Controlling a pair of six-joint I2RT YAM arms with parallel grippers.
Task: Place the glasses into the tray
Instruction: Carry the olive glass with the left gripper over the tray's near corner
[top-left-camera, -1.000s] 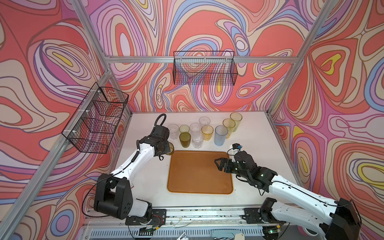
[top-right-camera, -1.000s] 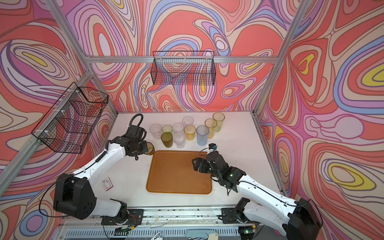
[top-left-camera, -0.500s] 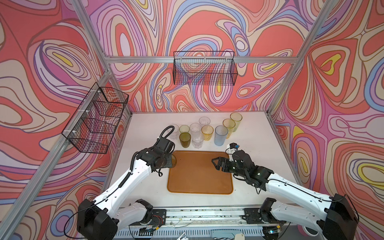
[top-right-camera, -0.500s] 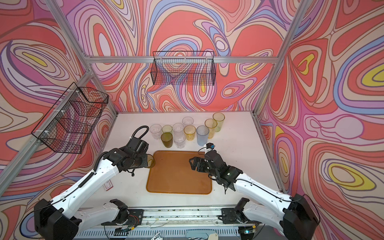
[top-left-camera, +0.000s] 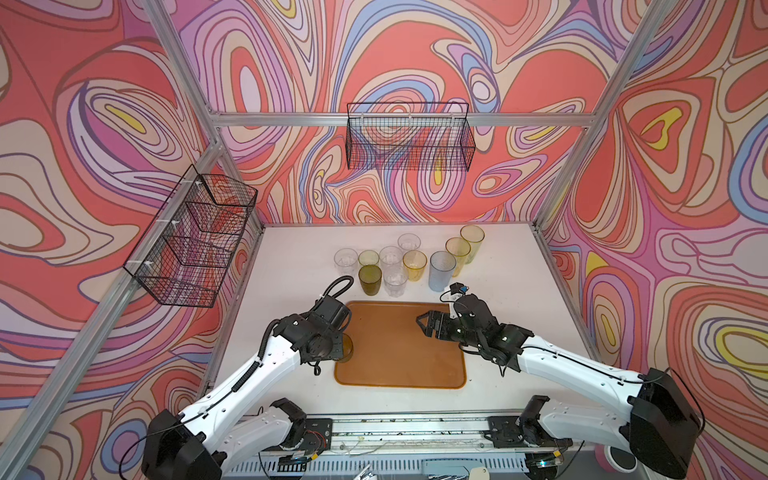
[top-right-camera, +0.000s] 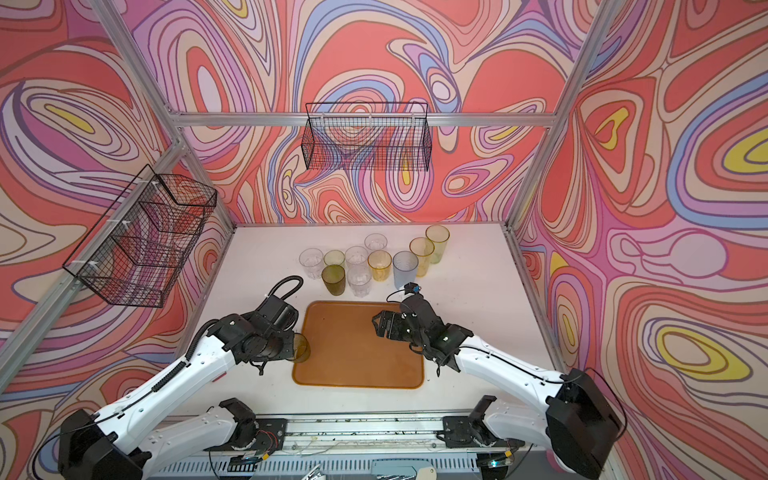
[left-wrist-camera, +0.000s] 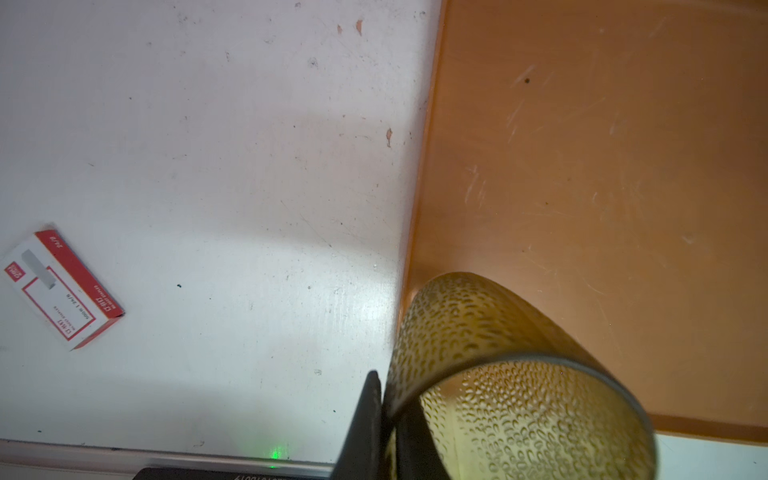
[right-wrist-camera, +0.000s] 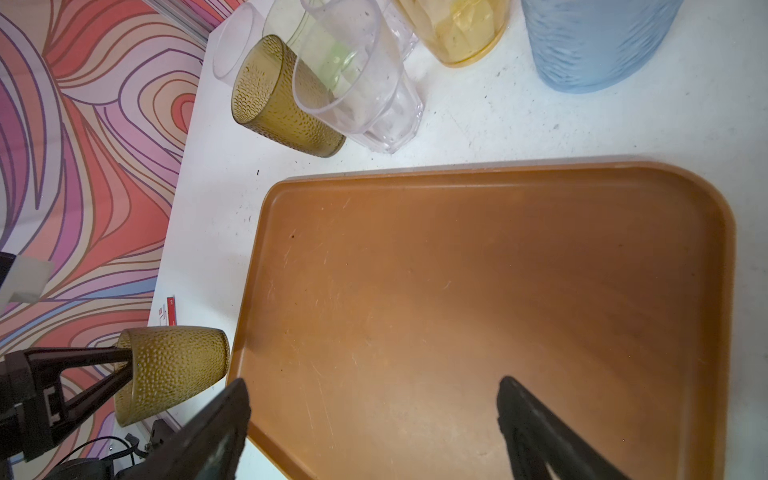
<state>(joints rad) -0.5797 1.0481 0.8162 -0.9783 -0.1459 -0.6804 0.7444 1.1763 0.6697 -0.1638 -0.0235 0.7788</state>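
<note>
The orange-brown tray (top-left-camera: 399, 357) (top-right-camera: 357, 361) lies at the front middle of the white table. My left gripper (left-wrist-camera: 388, 399) is shut on the rim of an olive dimpled glass (top-left-camera: 346, 348) (top-right-camera: 301, 348) (left-wrist-camera: 490, 332) (right-wrist-camera: 174, 365), one finger inside and one outside. This glass hangs tilted at the tray's left rim (left-wrist-camera: 419, 174); whether it touches the tray I cannot tell. My right gripper (top-left-camera: 422, 325) (top-right-camera: 376, 326) (right-wrist-camera: 374, 392) stands open above the tray's right part (right-wrist-camera: 457, 291), holding nothing. Several other glasses (top-left-camera: 407, 266) (top-right-camera: 374, 266) stand in a cluster behind the tray, among them an olive one (right-wrist-camera: 282, 104) and a pale blue one (right-wrist-camera: 594, 41).
A small red and white box (left-wrist-camera: 62, 286) (right-wrist-camera: 170, 311) lies on the table left of the tray. Black wire baskets hang on the back wall (top-left-camera: 409, 137) and on the left wall (top-left-camera: 195, 237). Aluminium frame posts bound the table.
My left arm has carried the olive glass from beside the cluster forward to the tray's left rim. My right gripper has drifted slightly left over the tray, still open.
</note>
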